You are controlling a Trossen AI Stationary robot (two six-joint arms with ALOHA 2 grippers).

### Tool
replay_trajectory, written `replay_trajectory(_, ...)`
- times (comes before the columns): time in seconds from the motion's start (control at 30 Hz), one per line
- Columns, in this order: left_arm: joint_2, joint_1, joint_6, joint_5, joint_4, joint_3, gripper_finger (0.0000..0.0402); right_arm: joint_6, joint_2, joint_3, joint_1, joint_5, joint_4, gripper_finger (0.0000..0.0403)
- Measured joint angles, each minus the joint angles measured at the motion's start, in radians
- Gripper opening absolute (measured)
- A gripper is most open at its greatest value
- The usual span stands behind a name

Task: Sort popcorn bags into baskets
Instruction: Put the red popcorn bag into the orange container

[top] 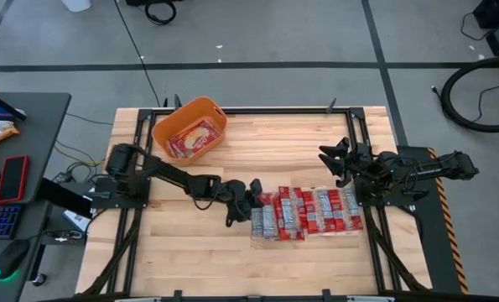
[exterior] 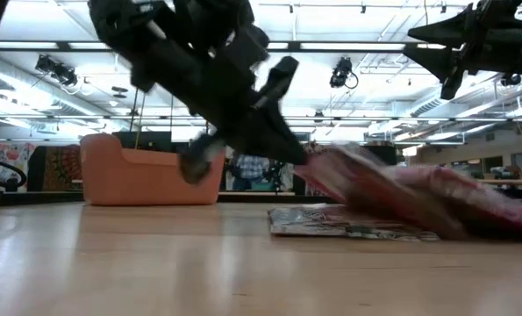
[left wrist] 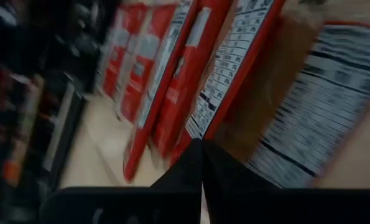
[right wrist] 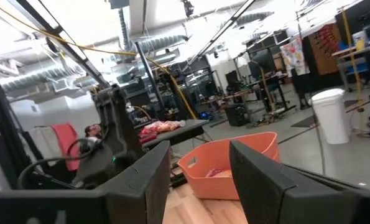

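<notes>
Several red popcorn bags (top: 312, 211) lie side by side in a row on the wooden table, right of centre. My left gripper (top: 253, 200) is at the row's left end, shut on the end bag (exterior: 392, 184). That bag's left end is raised. Another bag (exterior: 348, 224) lies flat under it. The orange basket (top: 167, 122) stands at the far left with some bags (top: 194, 138) in it; it also shows in the right wrist view (right wrist: 234, 165). My right gripper (top: 337, 159) waits open and empty above the table's right side. My left gripper pinches the end bag by its left edge (left wrist: 191, 134) between its two shut fingers. The fingers slant down at it from the table's left. The bag tilts: its held end (exterior: 318, 162) is off the table and its far end rests low on the row.
Black frame rails (top: 136, 168) run along the table's left and right sides. A dark side desk at the left holds a plain red slab (top: 12, 178), a keyboard and a mouse. Bare wood (top: 190, 252) lies near the front left.
</notes>
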Motion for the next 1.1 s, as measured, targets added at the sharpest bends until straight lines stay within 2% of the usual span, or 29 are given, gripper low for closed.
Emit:
replay_trajectory(0.3,-0.203,-0.026,-0.171,0.001,-0.392,-0.002,0.0002,0.113,0.067,0.000,0.001,-0.036,-0.023,0.0170)
replay_trajectory(0.63,-0.386,-0.011,-0.421,-0.003,-0.461,0.000,0.0001,0.115,0.149,0.000,0.001,-0.019,0.036,0.0170)
replay_trajectory(0.83,-0.413,-0.004,-0.500,0.002,-0.546,0.000,0.0003,0.123,0.154,0.000,0.001,-0.028,0.043,0.0170)
replay_trajectory(0.93,-0.363,-0.023,-0.518,-0.012,-0.556,0.001,0.0031,0.123,0.165,0.000,0.001,-0.044,0.041,0.0170)
replay_trajectory(1.1,-0.266,-0.082,-0.485,-0.106,-0.533,0.000,0.0114,0.124,0.183,0.000,0.001,-0.044,0.046,0.0170)
